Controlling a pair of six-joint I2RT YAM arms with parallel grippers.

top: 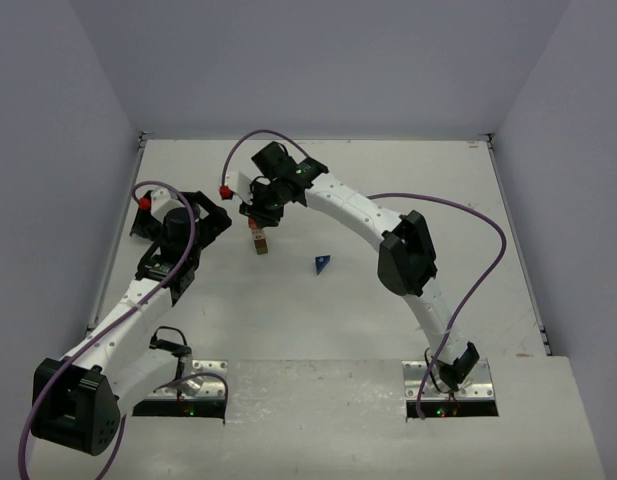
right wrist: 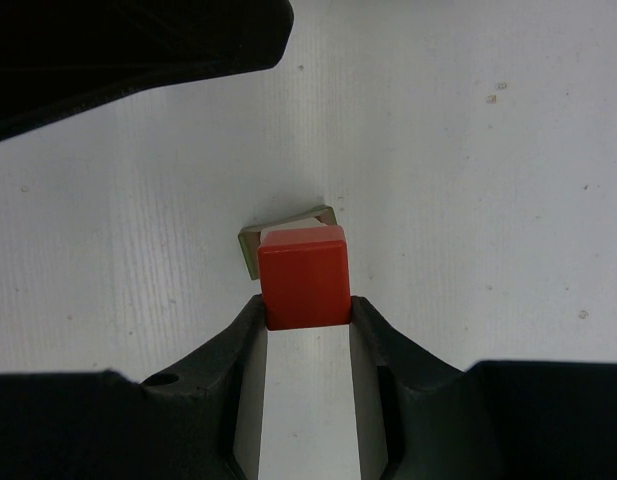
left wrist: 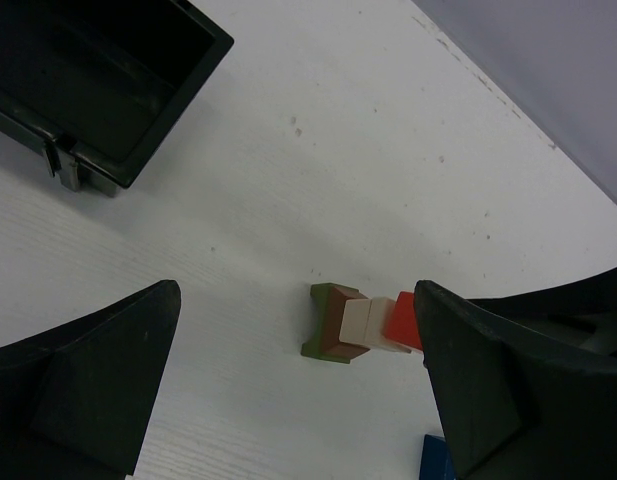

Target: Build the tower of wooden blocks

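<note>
No legible text or markings

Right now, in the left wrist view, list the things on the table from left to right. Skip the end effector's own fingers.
tray → olive block → tan cube → red cube → wedge

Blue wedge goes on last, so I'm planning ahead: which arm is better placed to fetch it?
Right, probably. The blue wedge lies on the right side of the tower, so the open left gripper would have to reach past it. The right gripper must first release the red cube.
</note>
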